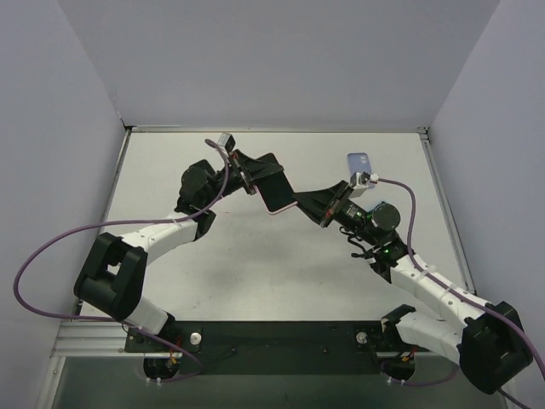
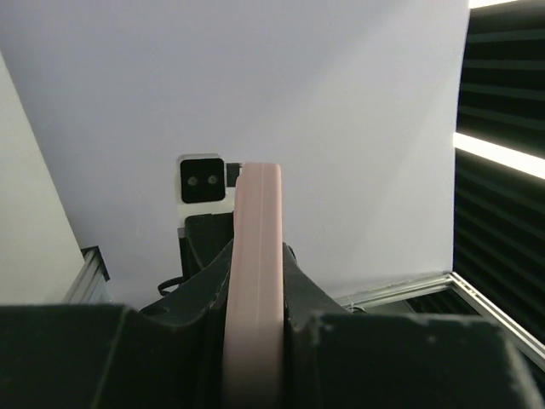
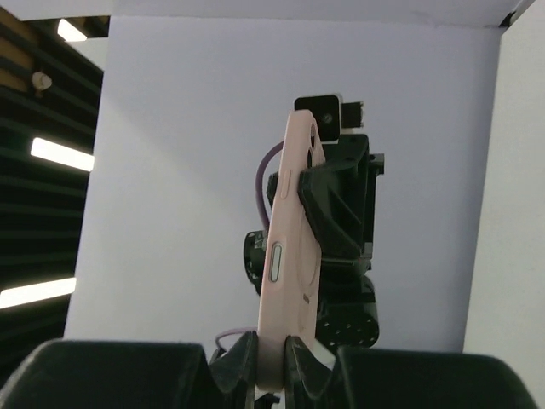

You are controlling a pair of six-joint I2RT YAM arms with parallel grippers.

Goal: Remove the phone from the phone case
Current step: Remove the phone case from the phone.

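A phone with a dark screen sits in a pale pink case (image 1: pixel 277 194), held in the air above the table's middle between both arms. My left gripper (image 1: pixel 253 180) is shut on its upper left end; the case's edge (image 2: pixel 255 281) runs up between the fingers in the left wrist view. My right gripper (image 1: pixel 308 204) is shut on its lower right end. In the right wrist view the pink case (image 3: pixel 291 256) stands upright between the fingertips (image 3: pixel 246 351), with a side button showing. The phone is still inside the case.
The white table (image 1: pixel 281 273) lies below, walled by white panels at the back and sides. A black rail (image 1: pixel 281 336) carries the arm bases at the near edge. Purple cables loop off both arms.
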